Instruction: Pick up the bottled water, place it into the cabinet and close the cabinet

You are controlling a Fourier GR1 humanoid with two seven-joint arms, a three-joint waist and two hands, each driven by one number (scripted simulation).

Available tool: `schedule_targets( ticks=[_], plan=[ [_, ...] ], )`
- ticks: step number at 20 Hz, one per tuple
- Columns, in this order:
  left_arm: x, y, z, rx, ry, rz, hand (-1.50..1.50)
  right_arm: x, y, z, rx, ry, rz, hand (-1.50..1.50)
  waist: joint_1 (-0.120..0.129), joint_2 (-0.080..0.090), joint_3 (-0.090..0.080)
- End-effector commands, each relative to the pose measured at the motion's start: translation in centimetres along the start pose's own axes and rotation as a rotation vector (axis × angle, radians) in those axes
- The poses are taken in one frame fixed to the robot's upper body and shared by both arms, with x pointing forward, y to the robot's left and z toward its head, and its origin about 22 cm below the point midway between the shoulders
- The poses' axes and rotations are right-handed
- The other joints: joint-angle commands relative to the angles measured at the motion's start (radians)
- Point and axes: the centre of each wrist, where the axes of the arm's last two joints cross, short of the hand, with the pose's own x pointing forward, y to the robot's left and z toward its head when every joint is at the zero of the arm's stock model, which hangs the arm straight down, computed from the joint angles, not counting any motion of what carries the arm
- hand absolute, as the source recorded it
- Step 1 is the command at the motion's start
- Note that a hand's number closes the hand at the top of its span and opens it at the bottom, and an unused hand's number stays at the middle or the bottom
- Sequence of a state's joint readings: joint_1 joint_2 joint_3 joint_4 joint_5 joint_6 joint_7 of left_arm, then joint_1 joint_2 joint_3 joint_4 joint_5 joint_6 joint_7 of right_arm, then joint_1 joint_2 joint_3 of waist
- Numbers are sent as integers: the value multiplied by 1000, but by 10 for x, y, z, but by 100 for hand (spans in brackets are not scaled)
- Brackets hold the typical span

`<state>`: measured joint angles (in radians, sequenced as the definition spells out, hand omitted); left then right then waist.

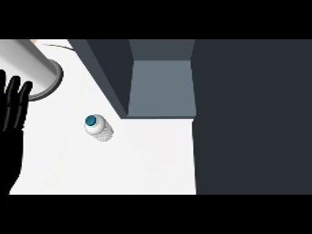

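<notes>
Bottled water: one small clear ribbed bottle with a blue cap, standing free on the white counter, untouched, to the right of the left hand and somewhat nearer the robot than its fingertips, just short of the cabinet's front corner. Left hand: black, at the view's left edge, fingers straight and spread apart, pointing away from the robot, holding nothing, at rest. Right hand: not in view. Step in hand, as judged: the pick-up, not yet begun. To do it well, a hand should come in level with the bottle's body below the cap, fingers wide enough to pass round it without tipping it, and close only once the bottle sits between thumb and fingers; the bottle looks light and narrow, so a sideways knock would likely topple it. Cabinet: dark grey, open, its paler inner floor showing beyond and to the right of the bottle; its door, a broad dark panel, fills the right side. Pale cylinder: lies just beyond the left hand's fingertips, nature unclear.
</notes>
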<state>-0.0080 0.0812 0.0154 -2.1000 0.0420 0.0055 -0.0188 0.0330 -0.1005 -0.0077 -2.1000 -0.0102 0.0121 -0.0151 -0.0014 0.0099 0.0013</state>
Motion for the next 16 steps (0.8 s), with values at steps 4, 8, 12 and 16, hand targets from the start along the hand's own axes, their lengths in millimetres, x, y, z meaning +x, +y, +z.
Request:
schedule_targets(
  ticks=[4, 8, 12, 16],
  plan=[
    [-14, 26, -26, -320, -7, 104, -150, 7, 2, 7, 4, -21, 10, -150, -13, -8, -3],
    [-37, 18, 0, -438, 204, 380, -150, 13, 20, 24, 186, 71, -154, -150, -12, -10, -4],
    [-5, 53, -20, -489, 217, 436, -150, 39, 23, 36, 204, 96, -154, -150, -2, -15, -2],
    [15, 62, -25, -473, 282, 493, -150, 84, 19, 47, 199, 80, -183, -150, -2, -14, -2]
  ],
)
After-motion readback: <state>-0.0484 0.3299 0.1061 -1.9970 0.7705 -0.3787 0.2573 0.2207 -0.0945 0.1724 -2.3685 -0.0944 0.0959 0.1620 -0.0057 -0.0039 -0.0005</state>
